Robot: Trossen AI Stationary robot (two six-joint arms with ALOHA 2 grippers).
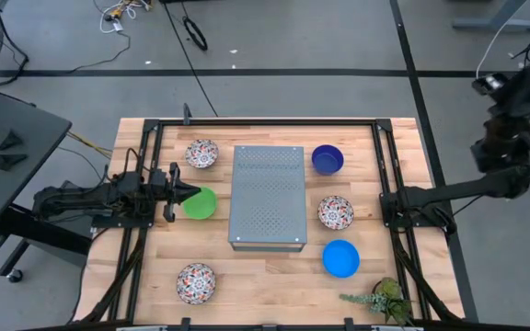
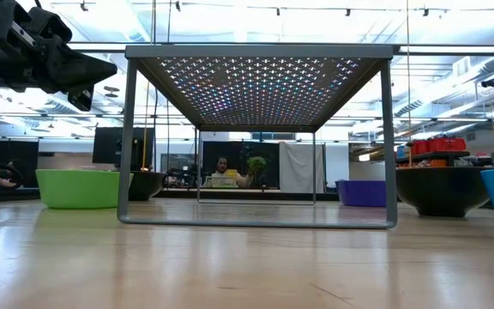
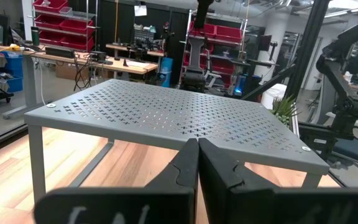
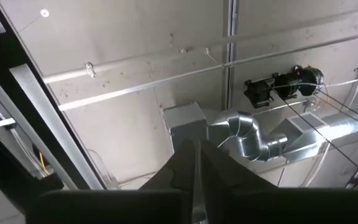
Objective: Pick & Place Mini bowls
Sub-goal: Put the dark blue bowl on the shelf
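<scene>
From above, the left gripper (image 1: 184, 193) hangs at the left side of the table with its tip right at the left rim of the green bowl (image 1: 201, 203), fingers pressed together and holding nothing; the bowl lies just to its right, between it and the grey box (image 1: 267, 196) in the middle. The right gripper (image 1: 523, 87) is moving well off the table's far right corner, so the left arm is much the nearer. The other bowls are spread round the box: patterned ones at far left (image 1: 201, 154), near left (image 1: 196, 281) and right (image 1: 336, 212), navy (image 1: 328, 159) at far right, blue (image 1: 340, 257) at near right. From table height, the left gripper (image 2: 101, 67) sits above the green bowl (image 2: 80, 188), not touching it. The left wrist view shows its fingers (image 3: 185, 168) clenched, pointing over the box (image 3: 179, 115); the bowl is hidden below. The right wrist view shows closed fingers (image 4: 188, 165) aimed at the ceiling. I judge the move needs the left fingers parted and lowered over the bowl's rim.
</scene>
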